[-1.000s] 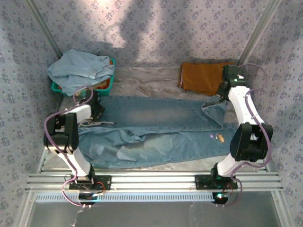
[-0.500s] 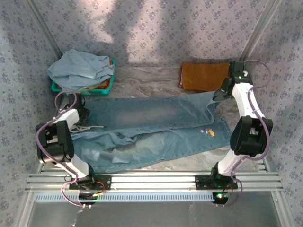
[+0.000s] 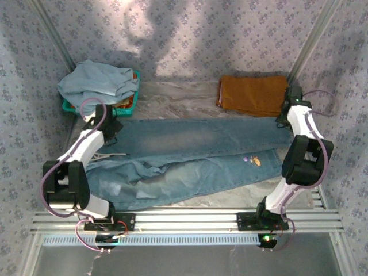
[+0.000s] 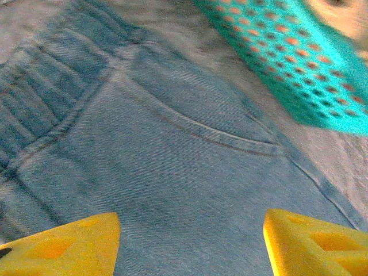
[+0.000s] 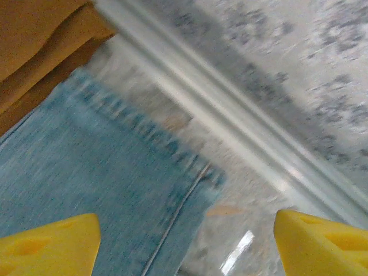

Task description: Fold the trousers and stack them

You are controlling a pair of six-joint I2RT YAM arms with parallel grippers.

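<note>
1. So, the faded mid-blue denim jeans (image 3: 190, 144) lie spread across the middle of the grey marbled tabletop (image 3: 184, 95), running left to right.
2. The left gripper (image 4: 190, 244) hovers over the pocket area at the far left, jaws wide, holding nothing.
3. The right gripper (image 5: 184, 244) hangs above the hem at the far right, near the folded rust-orange cloth (image 3: 253, 95), jaws also wide and empty.

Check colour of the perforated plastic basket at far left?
The perforated plastic basket is teal, dotted with small holes; clearest in the left wrist view.
</note>
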